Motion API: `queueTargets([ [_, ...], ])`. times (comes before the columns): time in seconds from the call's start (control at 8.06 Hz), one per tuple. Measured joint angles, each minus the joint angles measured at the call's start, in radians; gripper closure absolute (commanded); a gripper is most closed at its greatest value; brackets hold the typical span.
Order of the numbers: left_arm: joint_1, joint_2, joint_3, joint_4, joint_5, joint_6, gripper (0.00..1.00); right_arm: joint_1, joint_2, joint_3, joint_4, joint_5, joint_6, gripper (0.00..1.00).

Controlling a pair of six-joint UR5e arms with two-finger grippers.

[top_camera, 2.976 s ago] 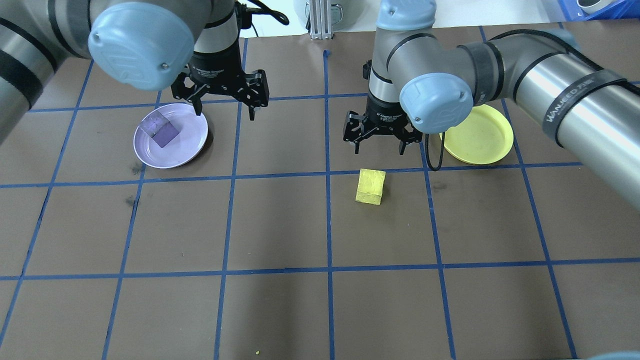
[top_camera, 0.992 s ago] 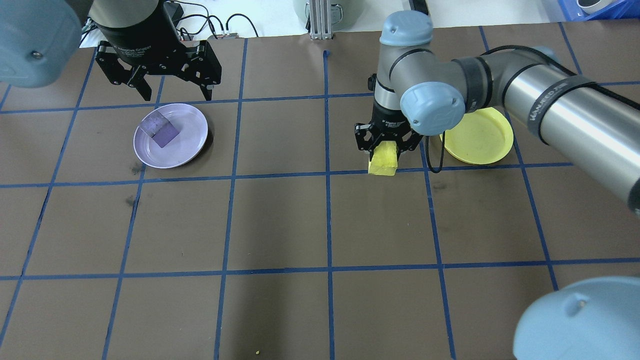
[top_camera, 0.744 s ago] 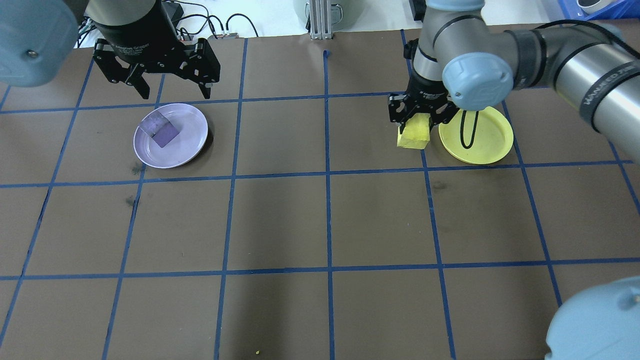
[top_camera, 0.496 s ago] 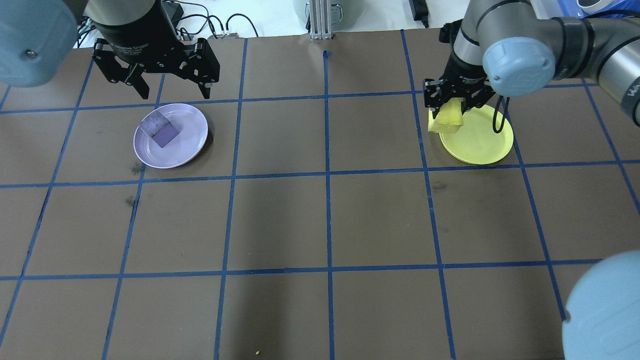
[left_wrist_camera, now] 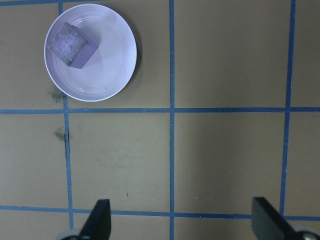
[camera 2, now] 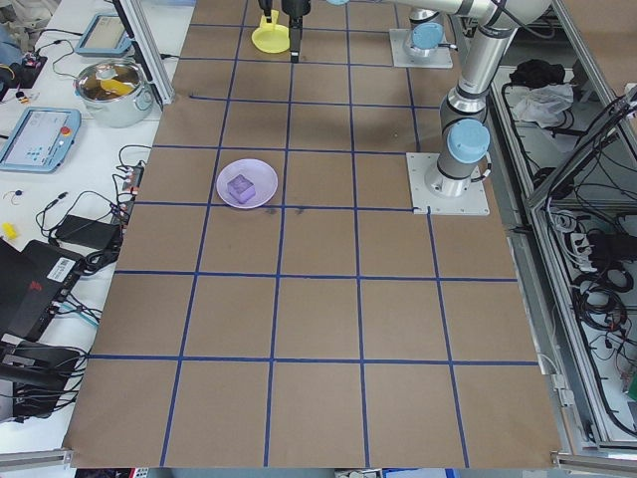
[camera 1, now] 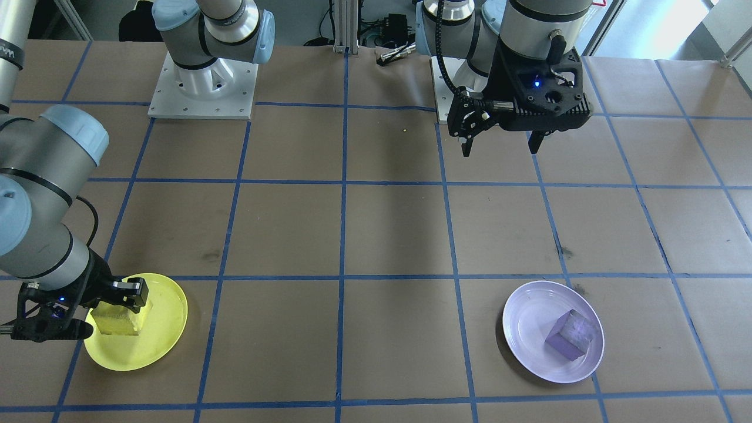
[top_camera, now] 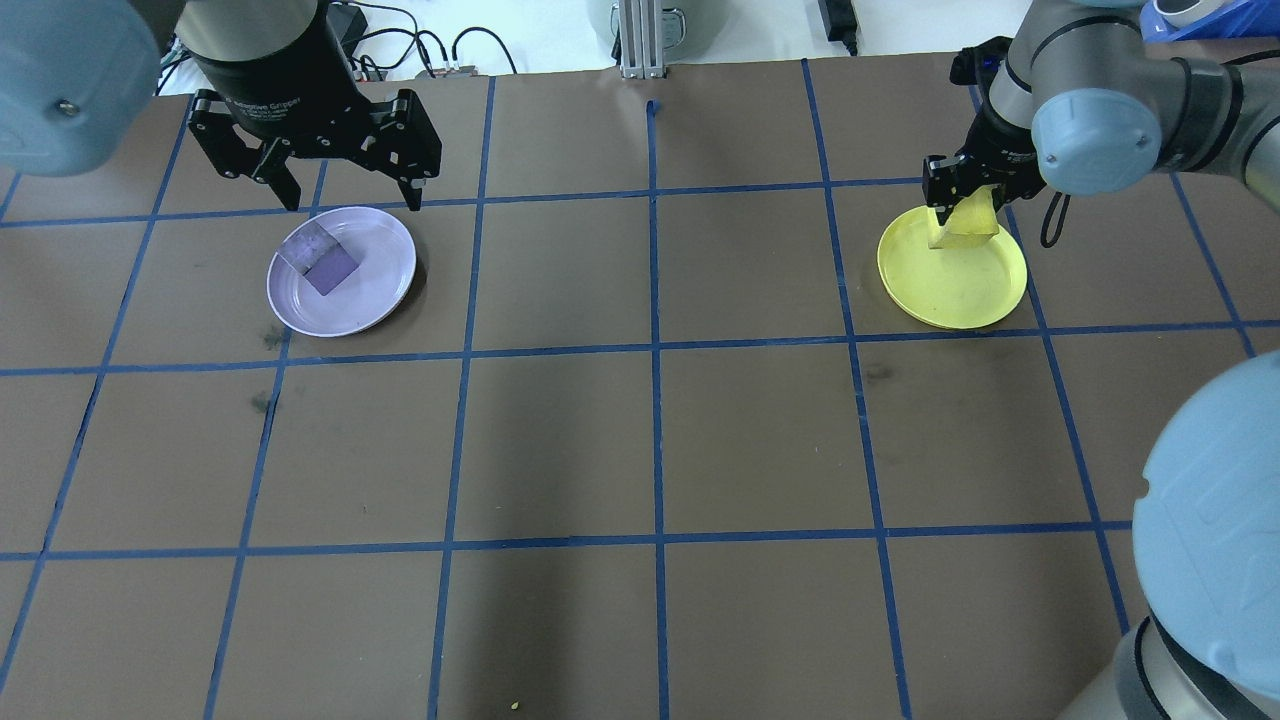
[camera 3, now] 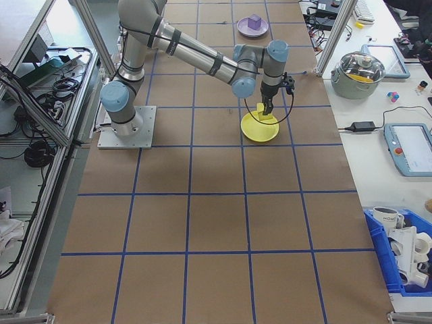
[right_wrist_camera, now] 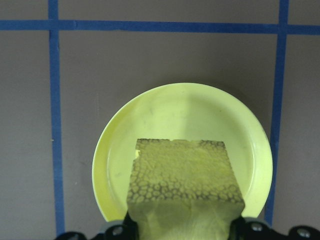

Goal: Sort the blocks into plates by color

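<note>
1. Presently, the yellow block (top_camera: 965, 226) is seen clamped between the fingers of the right end effector (top_camera: 962, 205), which is closed on its sides.
2. The block is held over the yellow plate (top_camera: 960, 295), toward the plate's 12 o'clock edge in the overhead view; whether it touches the plate cannot be told.
3. In the right wrist view, the block's rough top face (right_wrist_camera: 184, 172) is seen covering the near part of the plate (right_wrist_camera: 165, 110).
4. The purple block (top_camera: 320, 259) is found lying inside the lavender plate (top_camera: 375, 290), at the plate's 10 o'clock side.
5. The left end effector (top_camera: 345, 192) is noted with its fingers spread wide and nothing between them, raised above the surface (top_camera: 650, 450) at about 12 o'clock of the lavender plate.
6. The two plates are set well apart, at 9 and 3 o'clock of the brown, blue-taped surface.
</note>
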Motion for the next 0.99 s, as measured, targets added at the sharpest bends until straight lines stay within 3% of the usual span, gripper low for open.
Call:
queueTargets([
  [0.12,0.0,0.0,0.0,-0.003,0.0,0.0,0.0,-0.005,0.032,0.001,-0.048,-0.023,-0.027,0.79],
  [0.25,0.0,0.0,0.001,-0.004,0.0,0.0,0.0,-0.006,0.053,0.002,-0.074,-0.034,-0.039,0.64],
  [0.37,0.0,0.0,0.003,-0.004,0.0,0.0,0.0,-0.007,0.066,0.003,-0.086,-0.04,-0.044,0.01],
  [0.74,0.001,0.0,0.008,-0.005,0.0,0.0,0.0,-0.007,0.069,0.003,-0.089,-0.041,-0.04,0.0],
  [0.99,0.001,-0.001,0.008,-0.004,0.0,0.0,0.0,-0.007,0.03,0.002,-0.059,-0.039,-0.038,0.0],
])
